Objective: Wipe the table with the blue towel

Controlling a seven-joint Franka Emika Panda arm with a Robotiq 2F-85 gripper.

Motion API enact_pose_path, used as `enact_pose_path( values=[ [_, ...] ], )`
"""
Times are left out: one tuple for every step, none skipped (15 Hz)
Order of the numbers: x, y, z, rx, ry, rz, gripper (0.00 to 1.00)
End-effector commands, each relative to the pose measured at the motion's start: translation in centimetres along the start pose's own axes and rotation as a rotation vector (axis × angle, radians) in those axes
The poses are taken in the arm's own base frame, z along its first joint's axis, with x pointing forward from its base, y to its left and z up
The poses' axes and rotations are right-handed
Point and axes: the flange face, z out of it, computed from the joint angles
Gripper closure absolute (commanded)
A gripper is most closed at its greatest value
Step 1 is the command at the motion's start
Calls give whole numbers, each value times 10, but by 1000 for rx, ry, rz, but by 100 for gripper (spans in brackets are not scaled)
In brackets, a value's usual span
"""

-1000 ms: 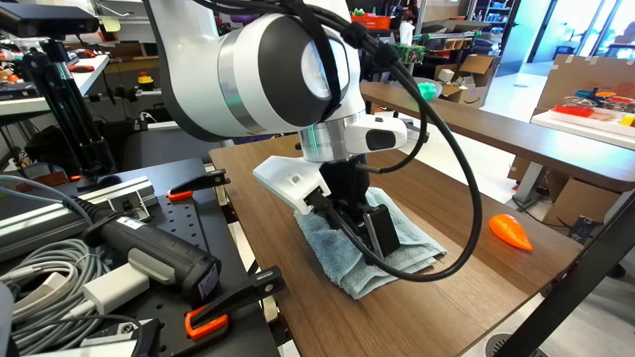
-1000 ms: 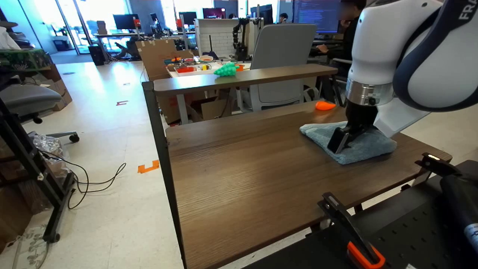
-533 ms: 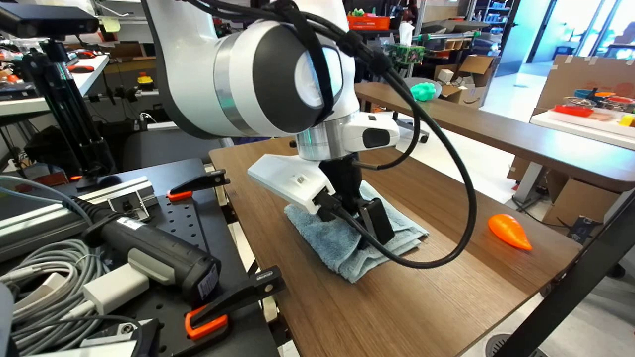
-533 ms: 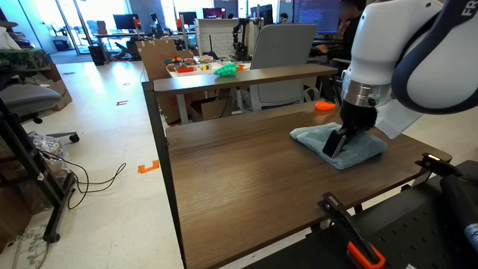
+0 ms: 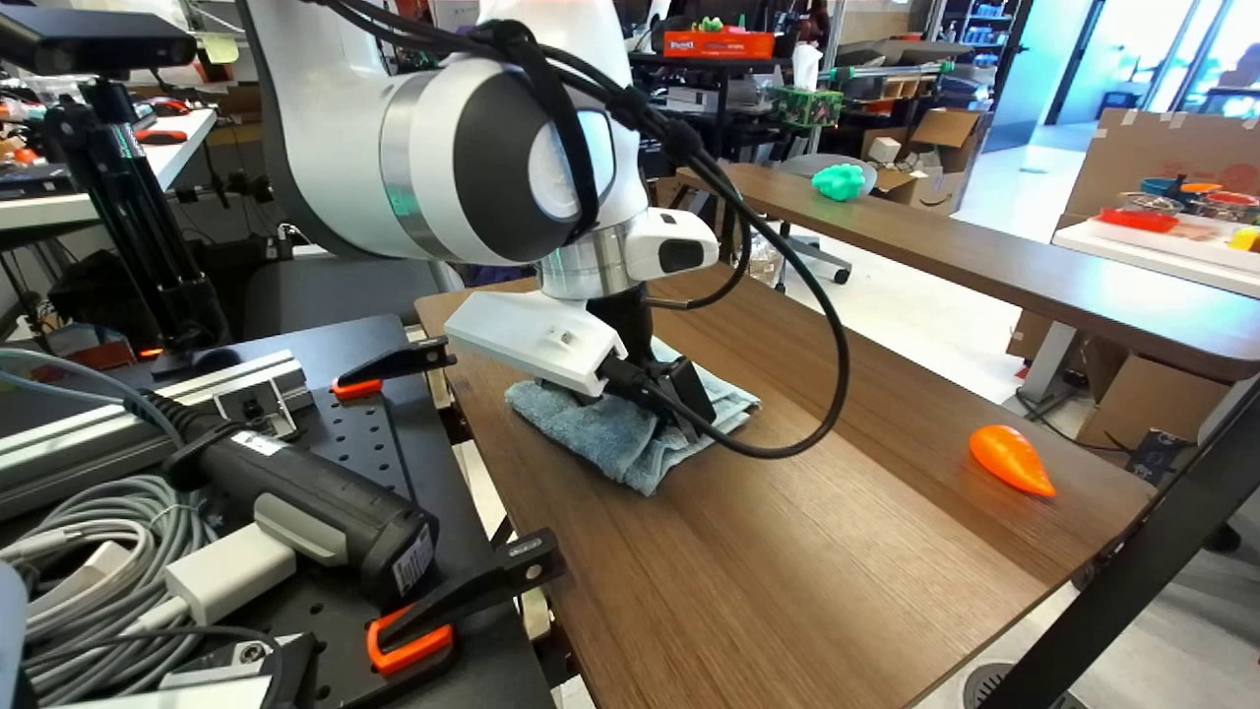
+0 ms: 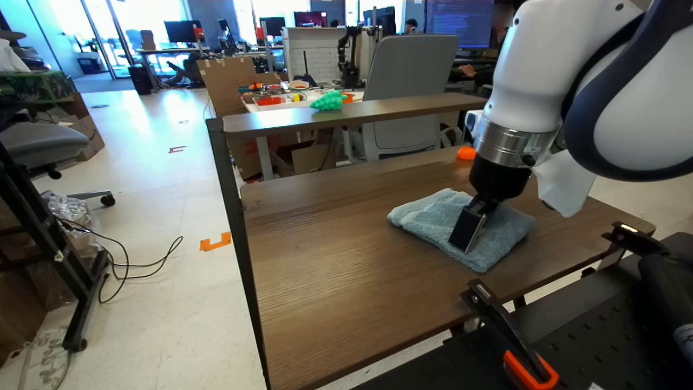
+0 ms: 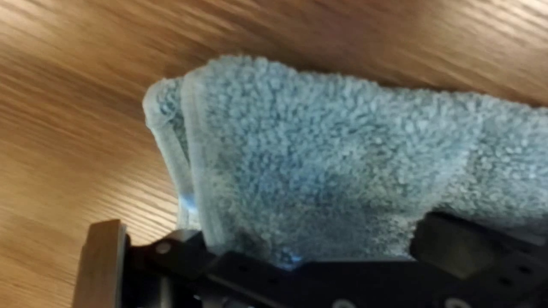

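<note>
The blue towel (image 5: 581, 425) lies folded and rumpled on the dark brown table (image 5: 817, 561), also in an exterior view (image 6: 503, 233). My gripper (image 5: 655, 399) points down and tilted onto the towel, its fingers touching the cloth. In an exterior view my gripper (image 6: 475, 225) shows one flat black finger pad near the towel's middle; the other finger is mostly hidden. In the wrist view my gripper (image 7: 274, 252) has its fingers far apart, with the towel (image 7: 321, 137) spread under and between them. The fingertips' contact with the cloth is partly hidden.
An orange object (image 5: 1011, 460) lies near the table's far edge. A raised brown shelf (image 5: 945, 246) with a green object (image 5: 839, 182) runs behind. Black clamps with orange grips (image 5: 468, 596) hold the near edge beside a black bench (image 5: 374, 443) with cables and a tool.
My gripper and the towel have slid together across the table, away from the orange object. In both exterior views they shift left. The orange object has not moved.
</note>
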Motion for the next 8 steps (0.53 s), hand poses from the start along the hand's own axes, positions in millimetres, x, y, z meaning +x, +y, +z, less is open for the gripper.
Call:
enact_pose_path(
  values=[
    [30, -38, 22, 56, -23, -1, 0],
    [42, -39, 22, 58, -28, 24, 0],
    [55, -39, 25, 66, -40, 48, 0],
    [66, -37, 26, 68, -57, 88, 0],
    [80, -31, 28, 70, -77, 129, 0],
    [92, -24, 29, 75, -100, 167, 0],
    [104, -9, 27, 78, -121, 213, 0],
    [115, 1, 27, 85, -138, 251, 0]
  ],
)
